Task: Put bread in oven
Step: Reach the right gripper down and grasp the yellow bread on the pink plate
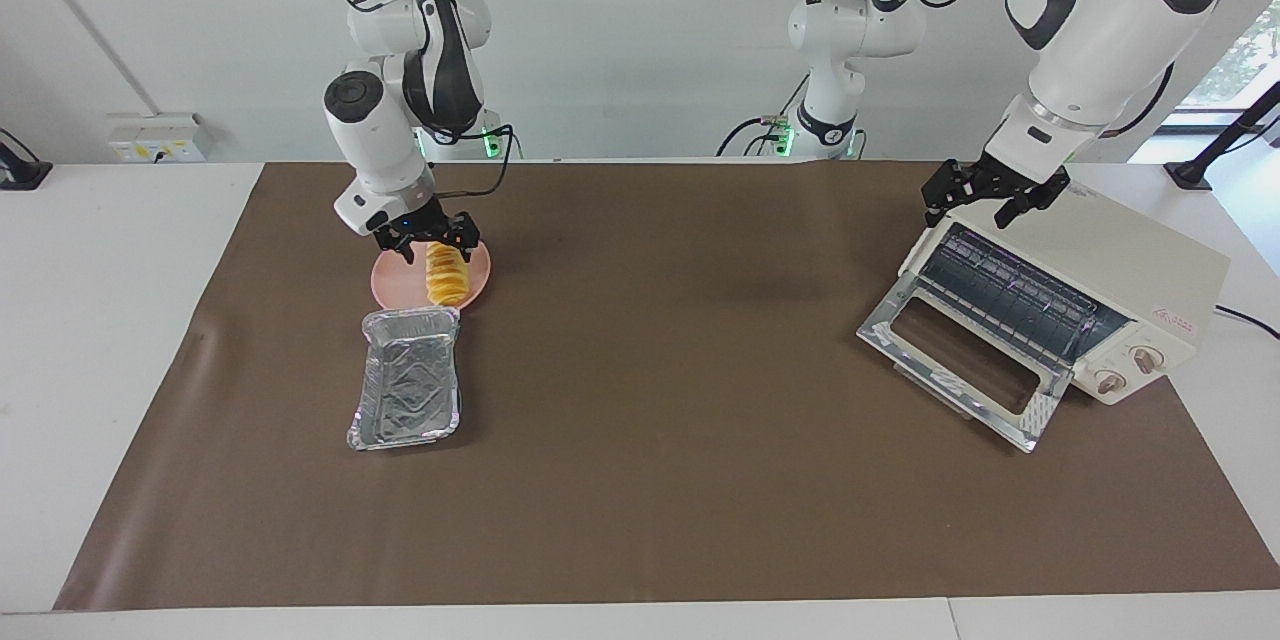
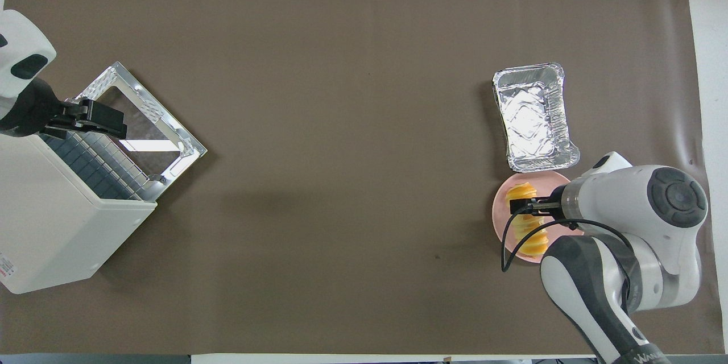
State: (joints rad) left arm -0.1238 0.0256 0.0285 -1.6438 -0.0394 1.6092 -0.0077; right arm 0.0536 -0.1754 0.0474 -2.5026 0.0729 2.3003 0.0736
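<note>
The bread (image 1: pixel 447 282), a golden ridged loaf, lies on a round pink plate (image 1: pixel 385 282) toward the right arm's end of the table. My right gripper (image 1: pixel 432 245) is down at the loaf's middle, open, with a finger on each side of it. In the overhead view the right gripper (image 2: pixel 518 206) covers the middle of the bread (image 2: pixel 532 242). The cream-white oven (image 1: pixel 1130 260) stands at the left arm's end with its glass door (image 1: pixel 960 360) dropped open and its wire rack (image 1: pixel 1010 295) showing. My left gripper (image 1: pixel 985 198) hangs open over the oven's top front edge.
A crinkled silver foil tray (image 1: pixel 408 378) lies empty beside the plate, farther from the robots. A brown mat (image 1: pixel 660 440) covers the table. The oven (image 2: pixel 51 227) has two knobs (image 1: pixel 1128 370) beside its door. A black cable trails from the right arm's wrist.
</note>
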